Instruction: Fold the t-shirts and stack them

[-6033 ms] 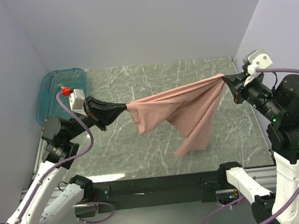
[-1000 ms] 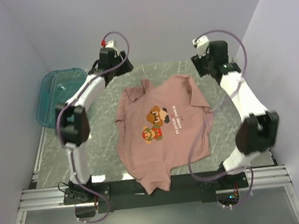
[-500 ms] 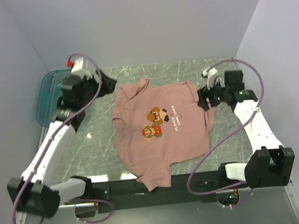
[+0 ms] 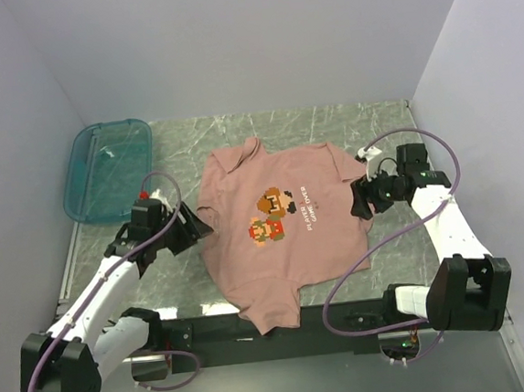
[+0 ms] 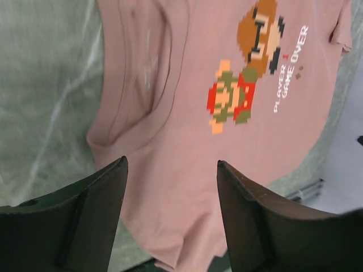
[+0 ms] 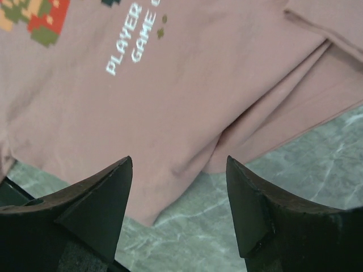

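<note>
The salmon-pink t-shirt (image 4: 288, 230) lies spread flat on the marble table, its pixel-art print and white lettering facing up. Its lower end hangs over the near table edge. My left gripper (image 4: 199, 229) hovers open at the shirt's left edge, holding nothing. In the left wrist view the shirt (image 5: 187, 113) fills the space between the spread fingertips of that gripper (image 5: 171, 164). My right gripper (image 4: 361, 204) stands open at the shirt's right edge, also with nothing in it. In the right wrist view a wrinkled side edge of the shirt (image 6: 170, 85) lies below the open gripper (image 6: 178, 161).
A teal translucent bin (image 4: 108, 168) sits at the back left corner. Bare marble table (image 4: 150, 279) shows to the left and right of the shirt. The black rail of the near table edge (image 4: 346, 312) runs under the hanging cloth. Walls close in on three sides.
My left arm has swung from the back left, near the bin, down to the shirt's near left edge. The right gripper has moved down toward the table. The shirt was held up in the air before and now lies flat on the table.
</note>
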`<state>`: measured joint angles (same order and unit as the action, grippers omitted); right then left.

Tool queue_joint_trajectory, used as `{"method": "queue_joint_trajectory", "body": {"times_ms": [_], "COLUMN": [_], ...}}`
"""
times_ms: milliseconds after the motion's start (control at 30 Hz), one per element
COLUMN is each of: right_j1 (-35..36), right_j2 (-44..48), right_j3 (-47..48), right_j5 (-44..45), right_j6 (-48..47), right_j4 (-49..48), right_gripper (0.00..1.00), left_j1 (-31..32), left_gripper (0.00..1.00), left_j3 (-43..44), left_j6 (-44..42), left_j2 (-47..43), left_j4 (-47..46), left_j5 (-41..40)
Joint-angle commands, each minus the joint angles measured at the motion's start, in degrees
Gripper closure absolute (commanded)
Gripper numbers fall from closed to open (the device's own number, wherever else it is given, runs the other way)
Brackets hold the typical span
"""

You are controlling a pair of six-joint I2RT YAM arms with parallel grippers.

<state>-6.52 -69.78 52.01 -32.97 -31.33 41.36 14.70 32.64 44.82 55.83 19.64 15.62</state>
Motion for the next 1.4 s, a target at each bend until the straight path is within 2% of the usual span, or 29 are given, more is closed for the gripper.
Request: {"method": "queue_joint_trajectory", "body": {"times_ms": [0, 200, 267, 367, 500, 600, 667, 700, 733, 800, 900, 1100, 1233, 1267, 1300, 1333, 1367], "right_j1": [-0.16, -0.16, -0.07, -0.16, -0.07, -0.16, -0.16, -0.16, -0.16, -0.16, -0.16, -0.24, -0.24, -0.33, -0.33, -0.33, -0.24], "right_j2": [0.35, -2.55, -3.34, -3.52, -3.08, -2.73, -2.21, -2.2, -1.94, -1.68, -0.54, 1.13, 0.7, 0.44, 0.08, -0.7, -1.06], "right_j3": [-1.55, -6.3, -6.83, -7.18, -7.71, -8.06, -8.24, -8.15, -7.98, -7.98, -7.98, -7.62, -6.83, -6.57, -6.31, -5.52, -5.08], "right_j5": [4.11, 8.89, 8.63, 7.4, 5.9, 5.2, 5.11, 5.11, 5.11, 5.02, 5.63, 8.53, 10.03, 9.94, 9.51, 8.81, 7.15], "right_j6": [-7.33, -9.63, -9.02, -7.87, -7.08, -6.81, -6.73, -6.81, -6.9, -6.99, -7.16, -6.73, -5.06, -4.71, -4.27, -3.65, -3.39], "right_j4": [5.91, 5.13, 4.25, 3.11, 1.88, 1.44, 1.26, 1.18, 1.44, 1.7, 1.88, 1.35, 0.21, 0.03, 0.03, 0.21, 0.56], "right_gripper": [0.27, 0.27, 0.28, 0.28, 0.29, 0.29, 0.29, 0.29, 0.29, 0.29, 0.29, 0.29, 0.29, 0.29, 0.29, 0.29, 0.29], "left_j1": [0.68, 5.24, 8.13, 11.39, 12.55, 12.55, 12.55, 12.55, 12.55, 12.11, 9.04, -0.01, -2.13, -2.3, -2.31, -2.31, -2.39], "left_gripper": [0.32, 0.35, 0.4, 0.43, 0.45, 0.5, 0.61, 0.75, 0.86, 1.0, 1.0, 1.0, 0.98, 0.94, 0.81, 0.73, 0.57], "left_j3": [-4.68, -5.31, -5.05, -3.38, -2.5, -2.15, -1.88, -1.45, -1.09, 0.22, 1.19, 1.46, 1.55, 2.07, 2.51, 3.03, 4.43], "left_j6": [7.21, 12.04, 13.54, 14.77, 16.09, 16.09, 15.57, 15.3, 14.69, 14.25, 14.33, 17.05, 15.31, 14.52, 12.77, 12.05, 11.18], "left_j2": [-3.35, -3.37, -0.12, 4.89, 8.94, 11.57, 14.12, 15.17, 16.84, 18.08, 16.6, 0.97, -2.13, -2.05, -1.52, -1.34, -1.34], "left_j4": [0.49, 7.24, 8.13, 10.76, 10.6, 8.67, 6.74, 6.64, 6.64, 8.13, 11.55, 16.73, 17.45, 17.71, 17.89, 18.59, 19.12], "left_j5": [4.42, -2.69, -5.41, -10.95, -15.26, -15.44, -15.44, -17.01, -17.11, -19.74, -23.43, -28.09, -25.83, -24.59, -21.97, -21.25, -20.63]}}
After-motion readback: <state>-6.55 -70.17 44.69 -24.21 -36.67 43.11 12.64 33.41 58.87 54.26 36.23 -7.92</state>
